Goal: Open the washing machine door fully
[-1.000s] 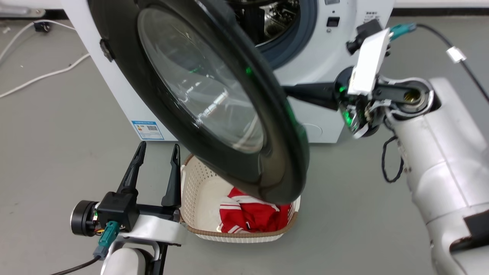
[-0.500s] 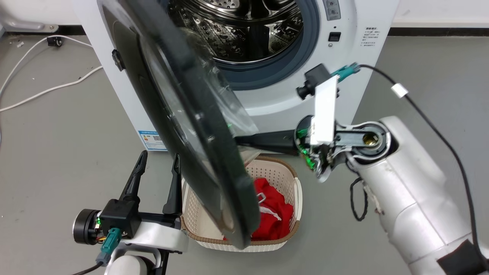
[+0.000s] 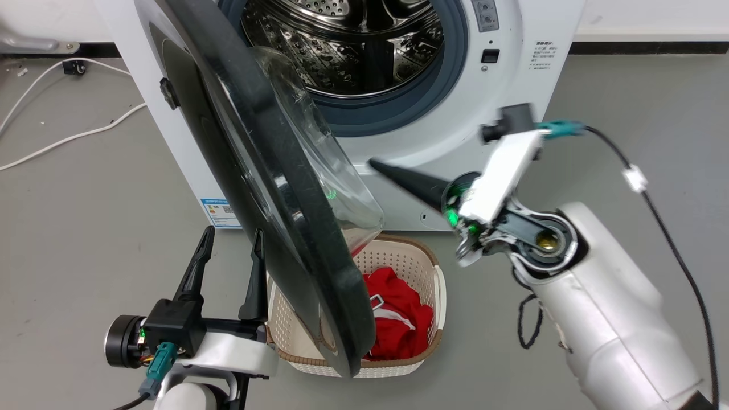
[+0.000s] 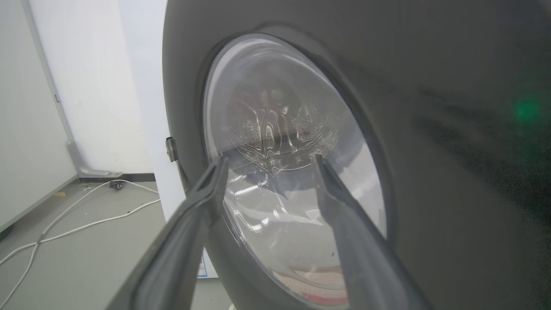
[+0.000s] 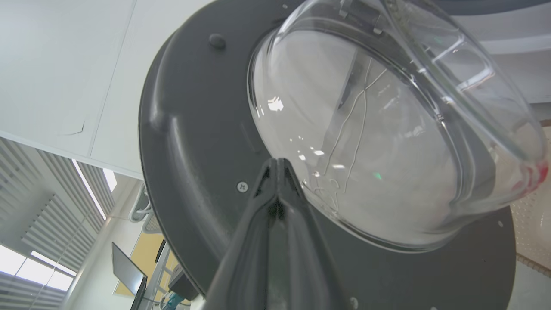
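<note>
- The washing machine [image 3: 501,97] fills the upper middle of the head view, its steel drum [image 3: 353,45] and grey-blue rubber ring [image 3: 450,68] exposed.
- The washing machine door [image 3: 267,188] stands partly open, hinged at the machine's left side and seen almost edge-on. It runs from the upper left down to the lower middle, with its clear glass bowl bulging to the right, toward the drum.
- The door's lower edge overlaps a cream basket [image 3: 424,267] on the floor, which holds a red garment [image 3: 398,319].
- The right pincer [image 3: 376,165] has its 2 fingers pressed together, holding nothing. Its tip points to the upper left, near the glass bowl; contact cannot be told.
- In the right wrist view, that pincer [image 5: 277,162] lies against the door's black inner face [image 5: 193,142] beside the bowl.
- The left pincer [image 3: 234,230] is spread and empty at the lower left, fingers pointing up, just left of the door.
- In the left wrist view, its fingers [image 4: 269,159] frame the door's outer glass [image 4: 280,107].
- White cables [image 3: 57,139] lie on the grey floor at the left edge.
</note>
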Motion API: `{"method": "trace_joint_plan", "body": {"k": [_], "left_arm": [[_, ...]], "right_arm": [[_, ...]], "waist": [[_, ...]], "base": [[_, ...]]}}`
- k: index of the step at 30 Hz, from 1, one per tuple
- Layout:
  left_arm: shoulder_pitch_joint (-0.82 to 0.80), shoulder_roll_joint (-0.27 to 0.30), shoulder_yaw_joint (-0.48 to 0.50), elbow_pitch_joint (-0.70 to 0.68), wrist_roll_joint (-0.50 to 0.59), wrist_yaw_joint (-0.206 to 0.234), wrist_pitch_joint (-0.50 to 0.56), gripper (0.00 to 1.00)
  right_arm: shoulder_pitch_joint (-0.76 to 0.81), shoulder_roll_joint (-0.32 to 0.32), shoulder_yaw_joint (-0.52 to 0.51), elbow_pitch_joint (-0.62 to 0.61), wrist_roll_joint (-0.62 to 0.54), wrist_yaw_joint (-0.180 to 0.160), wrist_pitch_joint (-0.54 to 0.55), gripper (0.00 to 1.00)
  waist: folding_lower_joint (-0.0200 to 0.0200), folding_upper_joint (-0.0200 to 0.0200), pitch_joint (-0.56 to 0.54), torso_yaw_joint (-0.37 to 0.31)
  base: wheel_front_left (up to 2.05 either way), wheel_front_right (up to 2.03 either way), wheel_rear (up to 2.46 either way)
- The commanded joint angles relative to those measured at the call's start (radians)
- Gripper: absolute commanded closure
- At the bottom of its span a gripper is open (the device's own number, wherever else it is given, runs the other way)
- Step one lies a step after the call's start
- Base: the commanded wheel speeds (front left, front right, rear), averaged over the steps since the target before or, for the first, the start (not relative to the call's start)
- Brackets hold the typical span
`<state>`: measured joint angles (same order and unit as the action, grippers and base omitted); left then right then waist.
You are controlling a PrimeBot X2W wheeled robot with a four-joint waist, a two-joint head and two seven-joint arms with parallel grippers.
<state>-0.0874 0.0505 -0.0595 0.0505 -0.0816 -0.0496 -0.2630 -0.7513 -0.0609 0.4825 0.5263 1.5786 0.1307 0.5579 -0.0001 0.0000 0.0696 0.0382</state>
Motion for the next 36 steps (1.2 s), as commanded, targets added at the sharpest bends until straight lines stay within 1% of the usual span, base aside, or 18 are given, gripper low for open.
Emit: {"method": "trace_joint_plan", "body": {"k": [1,2,3,4,8,12,14,15,18,21,24,26,28,29,31,34,35,36], "left_arm": [[0.011,0.000,0.003,-0.004,0.001,0.004,-0.002,0.00],[0.012,0.000,0.005,-0.005,0.002,0.004,-0.003,0.00],[0.013,0.000,0.006,-0.006,0.003,0.004,-0.003,0.00],[0.015,0.000,0.008,-0.006,0.004,0.005,-0.003,0.00],[0.024,0.000,0.010,-0.002,0.006,0.002,-0.002,0.00],[0.037,-0.001,0.013,-0.002,0.005,0.001,-0.002,0.00],[0.045,0.000,0.014,-0.002,0.004,0.002,-0.003,0.00],[0.047,0.000,0.014,0.000,0.004,0.003,-0.003,0.00],[0.054,0.000,0.015,0.002,0.002,0.005,-0.002,0.00],[0.063,0.000,0.018,0.002,0.002,0.006,-0.002,0.00],[0.066,0.000,0.023,0.003,0.006,0.006,-0.002,0.00],[0.069,-0.001,0.026,0.000,0.007,0.006,-0.002,0.00],[0.071,0.000,0.029,-0.001,0.008,0.006,-0.003,0.00],[0.072,0.000,0.032,-0.002,0.009,0.006,-0.003,0.00],[0.071,0.000,0.034,-0.005,0.010,0.006,-0.003,0.00],[0.068,0.000,0.039,-0.008,0.012,0.005,-0.003,0.00],[0.066,0.000,0.040,-0.008,0.013,0.004,-0.002,0.00],[0.066,0.000,0.040,-0.008,0.013,0.004,-0.002,0.00]], "right_arm": [[0.029,-0.016,-0.029,-0.015,-0.016,0.000,-0.064,0.90],[0.050,-0.015,-0.054,-0.030,-0.019,0.000,-0.119,0.61],[0.067,-0.022,-0.076,-0.043,-0.034,0.000,-0.172,0.28],[0.087,-0.029,-0.096,-0.060,-0.045,0.000,-0.221,0.00],[0.197,-0.059,-0.176,-0.124,-0.083,0.000,-0.400,0.00],[0.318,-0.076,-0.228,-0.184,-0.129,0.000,-0.538,0.00],[0.377,-0.087,-0.245,-0.210,-0.173,0.000,-0.605,0.00],[0.409,-0.084,-0.258,-0.223,-0.183,0.000,-0.639,0.00],[0.497,-0.095,-0.289,-0.254,-0.268,0.000,-0.740,0.00],[0.573,-0.078,-0.330,-0.271,-0.361,0.000,-0.793,0.00],[0.627,-0.064,-0.401,-0.294,-0.497,0.000,-0.816,0.00],[0.655,-0.053,-0.460,-0.318,-0.630,0.000,-0.821,0.00],[0.673,-0.029,-0.517,-0.360,-0.745,0.000,-0.822,0.00],[0.680,-0.024,-0.540,-0.386,-0.818,0.000,-0.822,0.00],[0.697,-0.017,-0.582,-0.449,-1.004,0.000,-0.822,0.00],[0.719,0.002,-0.598,-0.534,-1.224,0.000,-0.822,0.00],[0.724,0.005,-0.598,-0.559,-1.268,0.000,-0.821,0.00],[0.724,0.005,-0.598,-0.559,-1.268,0.000,-0.821,0.00]], "waist": [[0.0001,0.0000,-0.001,-0.002],[0.0001,0.0000,-0.001,-0.004],[0.0001,0.0000,-0.002,-0.006],[0.0001,0.0000,-0.003,-0.007],[0.0001,0.0000,-0.018,-0.008],[0.0001,0.0000,-0.030,-0.010],[0.0001,0.0000,-0.035,-0.011],[0.0001,0.0000,-0.040,-0.011],[0.0001,0.0000,-0.048,-0.008],[0.0001,0.0000,-0.058,-0.007],[0.0001,0.0000,-0.068,-0.007],[0.0001,0.0000,-0.071,-0.007],[0.0001,0.0000,-0.073,-0.008],[0.0001,0.0000,-0.073,-0.009],[0.0001,0.0000,-0.074,-0.009],[0.0001,0.0000,-0.074,-0.008],[0.0001,0.0000,-0.073,-0.007],[0.0001,0.0000,-0.073,-0.007]], "base": [[0.00,0.00,0.00],[0.00,0.00,0.00],[0.00,0.00,0.00],[0.00,0.00,0.00],[0.00,0.00,0.00],[0.00,0.00,0.00],[0.00,0.00,0.00],[0.00,0.00,0.00],[0.00,0.00,0.00],[0.00,0.00,0.00],[0.00,0.00,0.00],[0.00,0.00,0.00],[0.00,0.00,0.00],[0.00,0.00,0.00],[0.00,0.00,0.00],[0.00,0.00,0.00],[0.00,0.00,0.00],[0.00,0.00,0.00]]}}
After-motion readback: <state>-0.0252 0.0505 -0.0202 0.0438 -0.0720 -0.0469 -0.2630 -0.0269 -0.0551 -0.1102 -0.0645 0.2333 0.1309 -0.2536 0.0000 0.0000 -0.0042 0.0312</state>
